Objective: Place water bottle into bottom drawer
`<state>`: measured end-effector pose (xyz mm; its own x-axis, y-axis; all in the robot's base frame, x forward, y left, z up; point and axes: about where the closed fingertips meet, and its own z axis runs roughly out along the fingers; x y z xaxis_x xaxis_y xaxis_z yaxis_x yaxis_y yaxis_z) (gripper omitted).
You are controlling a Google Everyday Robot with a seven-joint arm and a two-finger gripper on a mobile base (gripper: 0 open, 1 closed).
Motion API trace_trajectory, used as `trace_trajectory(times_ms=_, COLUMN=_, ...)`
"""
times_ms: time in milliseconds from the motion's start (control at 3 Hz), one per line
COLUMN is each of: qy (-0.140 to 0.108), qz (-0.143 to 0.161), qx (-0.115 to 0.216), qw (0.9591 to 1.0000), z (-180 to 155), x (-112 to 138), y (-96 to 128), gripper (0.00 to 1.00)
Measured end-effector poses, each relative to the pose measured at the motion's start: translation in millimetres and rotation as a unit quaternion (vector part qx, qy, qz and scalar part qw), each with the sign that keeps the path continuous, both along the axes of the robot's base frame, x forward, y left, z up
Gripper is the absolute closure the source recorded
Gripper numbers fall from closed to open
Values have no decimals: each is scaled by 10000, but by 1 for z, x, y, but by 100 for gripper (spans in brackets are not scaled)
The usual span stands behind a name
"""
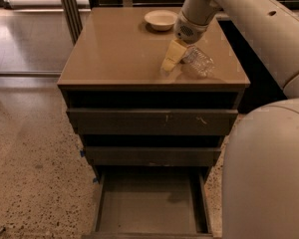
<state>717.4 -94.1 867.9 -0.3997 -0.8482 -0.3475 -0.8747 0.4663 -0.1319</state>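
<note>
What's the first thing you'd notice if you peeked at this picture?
A big pale robot arm reaches in from the top right. Its gripper is down at the cabinet top, right beside a clear water bottle lying on its side. Behind them sits a cream bowl, and down near the floor the bottom drawer stands pulled open.

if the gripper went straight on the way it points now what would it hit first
Probably the cabinet top: the gripper points down at it, with the water bottle lying just beside it. Depth is unclear, so it may brush the bottle.
</note>
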Motion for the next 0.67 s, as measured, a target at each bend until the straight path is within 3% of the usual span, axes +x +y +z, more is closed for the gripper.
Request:
trace_trajectory(times_ms=333, qy=-96, qz=-32, qx=-234, qw=9997, z=-15, x=9, y=-1, gripper=0)
trace_trajectory(times_ms=667, qy=-98, qz=-32, qx=-235, qw=9997, z=-15, x=9, y=-1, gripper=0)
